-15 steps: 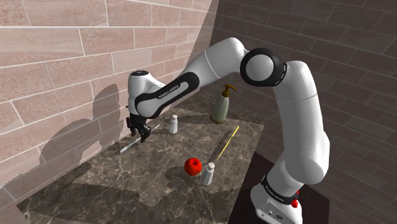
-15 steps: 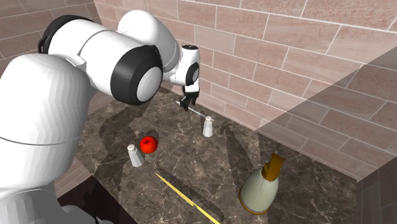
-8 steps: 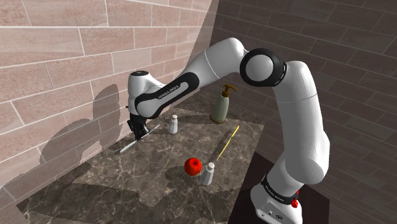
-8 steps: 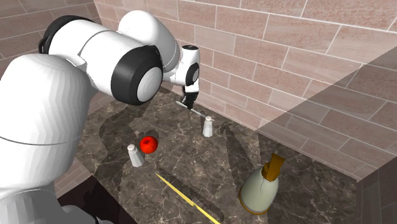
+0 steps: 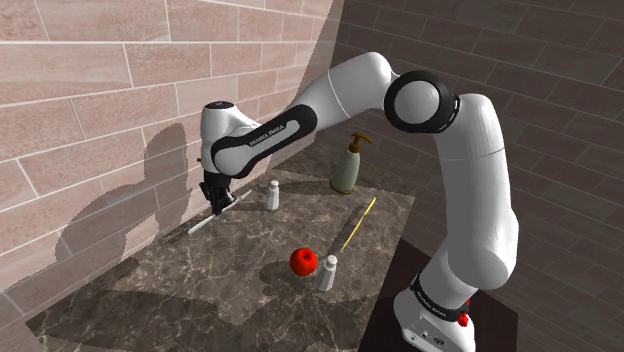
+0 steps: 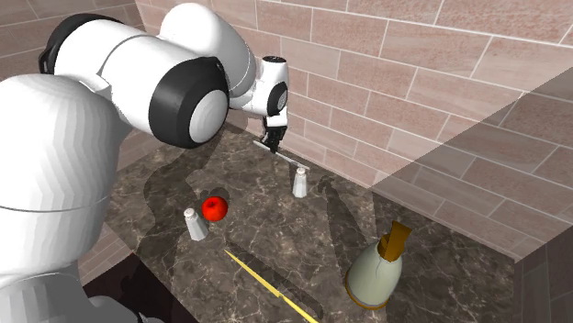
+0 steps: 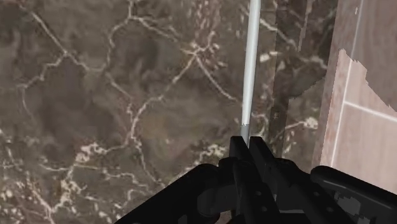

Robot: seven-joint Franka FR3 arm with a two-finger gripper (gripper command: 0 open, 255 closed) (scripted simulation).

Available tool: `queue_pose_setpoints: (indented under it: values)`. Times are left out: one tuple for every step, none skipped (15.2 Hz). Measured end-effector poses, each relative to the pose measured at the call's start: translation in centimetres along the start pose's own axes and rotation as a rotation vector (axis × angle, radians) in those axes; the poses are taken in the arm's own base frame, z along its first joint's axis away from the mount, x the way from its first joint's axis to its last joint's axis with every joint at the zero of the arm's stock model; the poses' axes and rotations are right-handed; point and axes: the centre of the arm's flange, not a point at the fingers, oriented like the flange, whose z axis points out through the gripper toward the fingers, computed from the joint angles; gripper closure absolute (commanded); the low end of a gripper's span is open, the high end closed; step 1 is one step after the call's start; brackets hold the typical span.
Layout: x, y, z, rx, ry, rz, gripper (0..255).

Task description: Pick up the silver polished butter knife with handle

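The butter knife (image 7: 250,70) is a thin pale grey bar that sticks straight out from between my black fingers. My gripper (image 7: 249,151) is shut on it near its middle. In the shoulder view the gripper (image 5: 213,203) hangs close to the brick wall, and the knife (image 5: 200,225) slants down from it toward that view's left, just over the dark marble counter (image 5: 200,290). The second exterior view has the gripper (image 6: 270,139) at the far side of the counter, with the knife (image 6: 287,158) pointing toward a white shaker (image 6: 299,182).
The counter also holds a red ball (image 5: 304,262), a white shaker (image 5: 328,272) beside it, a second shaker (image 5: 272,195) near the gripper, a soap dispenser (image 5: 347,165) and a thin yellow stick (image 5: 357,225). The brick wall (image 5: 90,110) stands right behind the gripper.
The fingers have shut on the knife. The hand has since risen a little, taking the whole knife up with it.
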Motion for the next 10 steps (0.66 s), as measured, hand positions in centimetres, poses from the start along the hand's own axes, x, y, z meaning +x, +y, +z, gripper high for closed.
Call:
queue_pose_setpoints:
  values:
    - [-0.1,0.0,-0.6,0.0,0.0,0.0,255]
    - [-0.2,0.1,-1.0,0.0,0.0,0.0,255]
    - [-0.2,-0.1,-1.6,0.0,0.0,0.0,255]
    - [-0.2,-0.1,-2.1,0.0,0.0,0.0,255]
    - [-0.2,-0.1,-2.6,0.0,0.0,0.0,255]
    - [-0.2,0.0,-3.2,0.0,0.0,0.0,255]
    - [-0.2,0.0,-3.7,0.0,0.0,0.0,255]
    - [-0.3,-0.1,-4.2,0.0,0.0,0.0,255]
    - [-0.3,0.2,-4.8,0.0,0.0,0.0,255]
    - [-0.2,0.1,-5.1,0.0,0.0,0.0,255]
